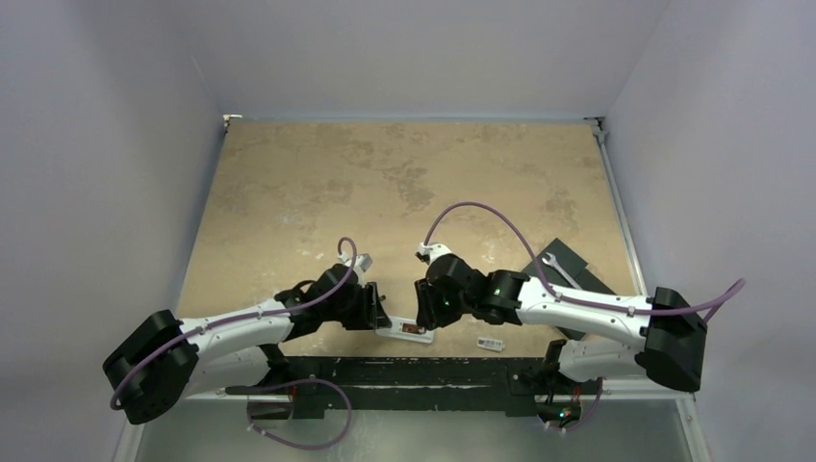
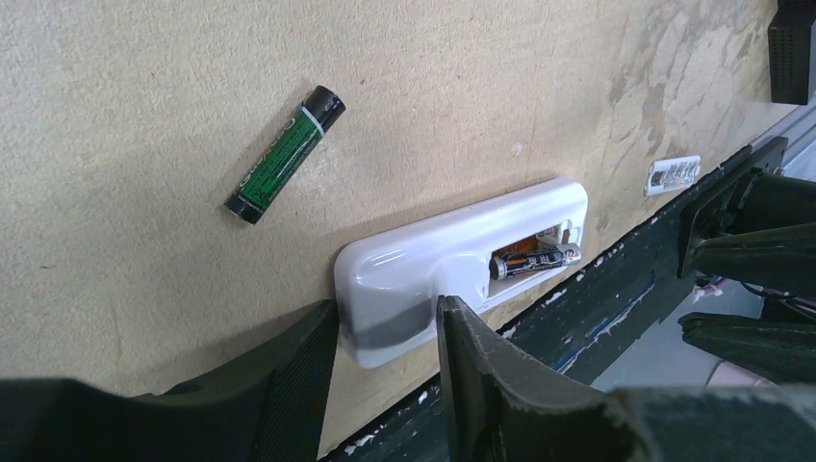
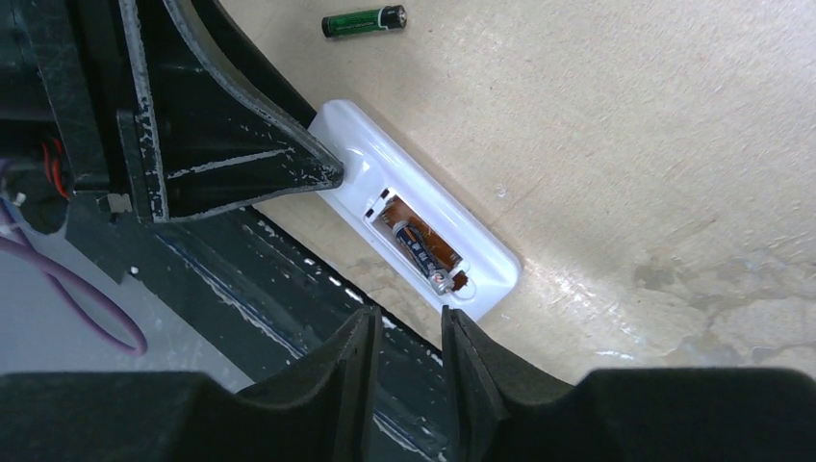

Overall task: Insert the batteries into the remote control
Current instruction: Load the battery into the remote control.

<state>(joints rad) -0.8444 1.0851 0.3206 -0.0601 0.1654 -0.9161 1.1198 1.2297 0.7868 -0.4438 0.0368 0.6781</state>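
Your left hand (image 2: 385, 308) straddled the end of the remote (image 2: 452, 241); whether it clamped, I couldn't tell. Your right hand (image 3: 411, 316) hung part open, empty, just short of it. One battery (image 2: 529, 262) sat askew in the compartment; you needed the remote pinned before fetching the spare (image 2: 285, 154) beyond.

- Evenly, softly lit from above; weak shadows beneath arms (image 1: 241, 327).
- Glare on remote (image 2: 452, 252), sheen on table (image 3: 625, 144).
- Near fingers (image 3: 332, 385) blurred in wrist views.
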